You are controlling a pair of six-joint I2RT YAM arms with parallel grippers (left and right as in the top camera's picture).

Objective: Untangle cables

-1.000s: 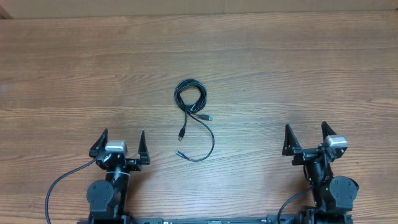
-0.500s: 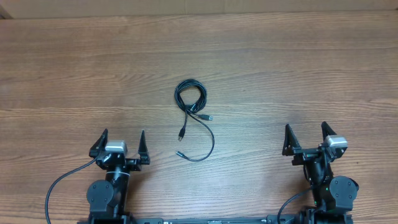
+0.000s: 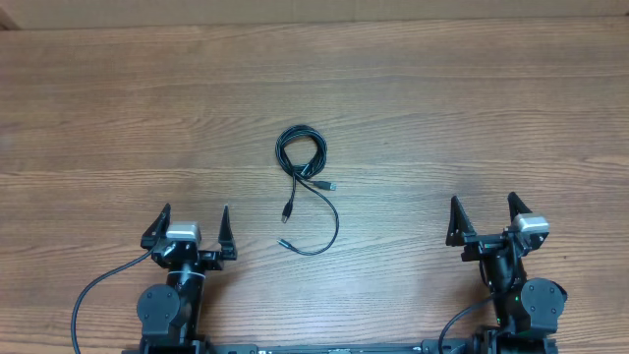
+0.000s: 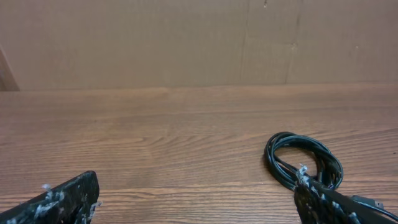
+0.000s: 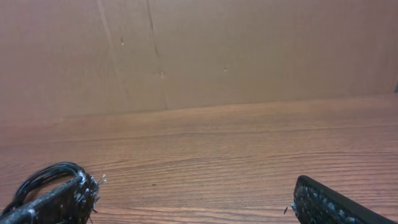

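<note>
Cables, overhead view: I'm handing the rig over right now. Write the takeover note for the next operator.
Left gripper: open, empty, near the table's front edge, left of the bundle.
Right gripper: open, empty, near the front edge, farther off to the right.
Cables: one tangled bundle in the middle of the table, coiled at its far end, with strands trailing toward the arms.
Done: nothing visible.
Left: grasp the bundle, separate the strands, lay each out apart.
</note>
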